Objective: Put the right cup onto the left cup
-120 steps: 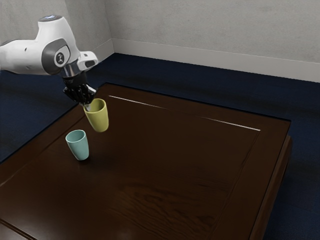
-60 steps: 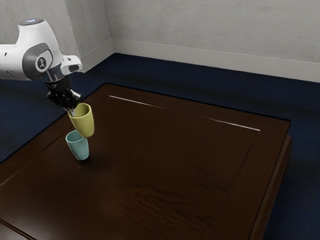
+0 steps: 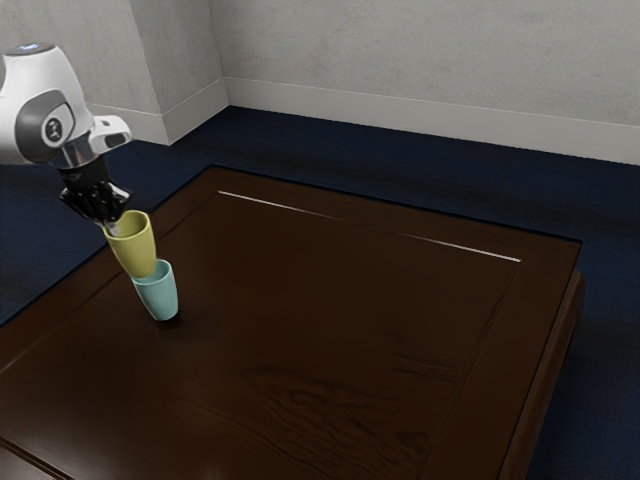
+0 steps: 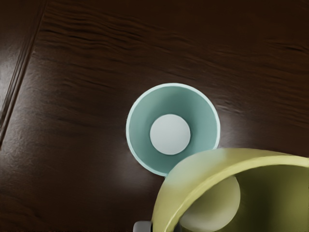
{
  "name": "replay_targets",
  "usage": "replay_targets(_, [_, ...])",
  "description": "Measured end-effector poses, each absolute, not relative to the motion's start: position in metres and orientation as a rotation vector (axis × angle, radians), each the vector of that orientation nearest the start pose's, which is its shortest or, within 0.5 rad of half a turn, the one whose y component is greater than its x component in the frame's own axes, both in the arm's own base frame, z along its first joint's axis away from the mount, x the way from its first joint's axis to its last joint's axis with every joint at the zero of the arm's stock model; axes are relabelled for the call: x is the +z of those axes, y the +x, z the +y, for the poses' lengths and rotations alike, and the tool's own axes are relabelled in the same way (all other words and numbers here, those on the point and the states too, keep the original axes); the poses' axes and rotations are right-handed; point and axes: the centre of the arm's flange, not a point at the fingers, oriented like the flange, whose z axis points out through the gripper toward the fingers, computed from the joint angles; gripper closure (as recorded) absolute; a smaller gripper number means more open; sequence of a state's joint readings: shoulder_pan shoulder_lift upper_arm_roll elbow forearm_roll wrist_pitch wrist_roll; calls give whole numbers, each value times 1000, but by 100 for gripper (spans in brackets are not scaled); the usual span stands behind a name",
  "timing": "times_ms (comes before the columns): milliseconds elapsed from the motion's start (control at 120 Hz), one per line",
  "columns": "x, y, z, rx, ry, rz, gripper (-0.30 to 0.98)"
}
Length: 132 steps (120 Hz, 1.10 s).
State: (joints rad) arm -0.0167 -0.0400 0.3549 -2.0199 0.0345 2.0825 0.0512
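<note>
Step in hand: alignment of the carried cup above the receiving cup, prior to lowering. The claw (image 3: 110,228) is closed on the wall of the yellow cup (image 3: 135,254), near its rim, and bears it clear of the surface (image 3: 320,310). The yellow cup is taken to be the task's right cup. The teal cup (image 3: 160,296), judged to be the left one and the intended base, stands upright on the surface, mouth up. In the exterior view the yellow cup hangs roughly upright, its base over the teal cup's rim on the exterior view's left side. Whether the two touch cannot be determined.

The wrist view finds the two cups out of line. Most of the teal cup's mouth is open to inspection, down to its pale bottom, and the yellow cup's wall overlaps only one part of the rim. The teal cup's interior holds nothing visible.

Assessment: lowering at this position is not advised. The next move calls for a small sideways correction at the present height, bringing the yellow base centrally over the teal mouth, the cup kept level. A straight, slow descent should follow, then release once it is seated. Principal hazard: the base catches the teal rim and tips or pushes that cup. Secondary hazard: the one-sided grip lets the yellow cup swing on contact.
</note>
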Motion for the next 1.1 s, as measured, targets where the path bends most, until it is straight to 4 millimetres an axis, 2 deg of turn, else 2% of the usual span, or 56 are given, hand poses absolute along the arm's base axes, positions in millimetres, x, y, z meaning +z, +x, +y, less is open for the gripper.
replay_targets(100, [475, 517, 184, -146, -3073, -410, 79])
replay_targets(350, [468, 521, 169, -127, -3074, -361, 79])
replay_targets(600, [469, 510, 176, -134, -3071, -381, 79])
replay_targets(1100, [452, 534, 175, -93, -3047, -367, 79])
